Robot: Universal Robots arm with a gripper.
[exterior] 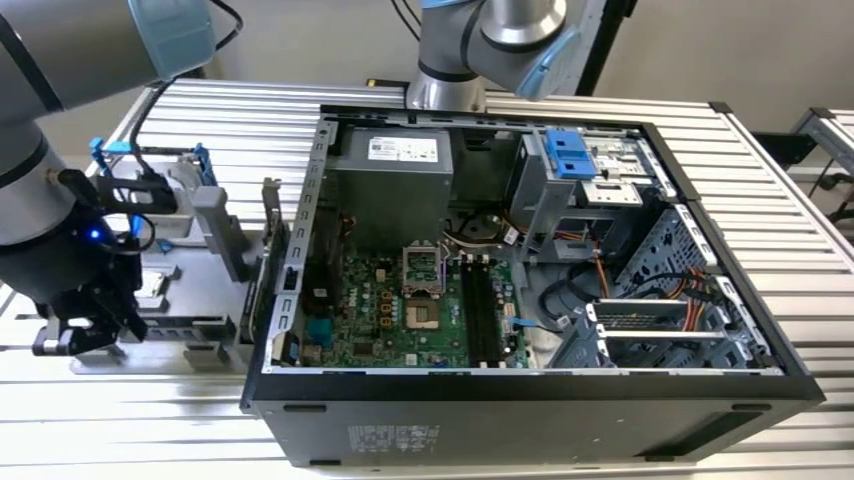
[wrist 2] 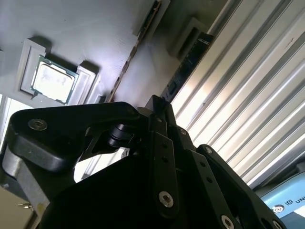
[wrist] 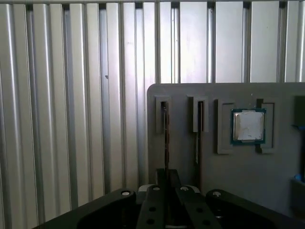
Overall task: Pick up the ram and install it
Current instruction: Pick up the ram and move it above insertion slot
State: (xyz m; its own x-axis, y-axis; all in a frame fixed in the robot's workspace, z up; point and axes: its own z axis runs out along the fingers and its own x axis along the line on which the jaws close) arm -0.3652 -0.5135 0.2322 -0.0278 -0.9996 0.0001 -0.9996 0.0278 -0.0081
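Exterior view, arm: the robot arm (exterior: 40, 200) reaches down at the exterior view's left and puts the gripper (exterior: 76, 338) low over the grey parts holder (exterior: 214, 220), well apart from the case.
Holder: it sits on the slatted table (exterior: 134, 420), just beside the open PC case (exterior: 534, 405). We judge this keeps the carry short.
Case: it lies on its side with the lid off, so the green motherboard (exterior: 387, 320) and its black memory slots (exterior: 475, 300) face up, likely for a top-down insert. By our reading the install is not yet done.
Ram: in both wrist views the ram (wrist: 166, 136) (wrist 2: 191, 57) is held in the gripper, lifted out of its slot in the holder, not in the case. We read this as a grasp on its long top edge.
Line-up: the gripper (wrist: 167, 175) (wrist 2: 158, 102) sits at the ram's middle, in line with the stick.
Jaws: they are closed on the ram.
Second stick: the second stick (wrist: 197, 138) (wrist 2: 131, 57) stands on edge in the neighbouring slot, apart from the gripper.
CPU: the CPU (wrist: 248, 125) (wrist 2: 52, 78) lies flat in its own recess, beyond the second stick.
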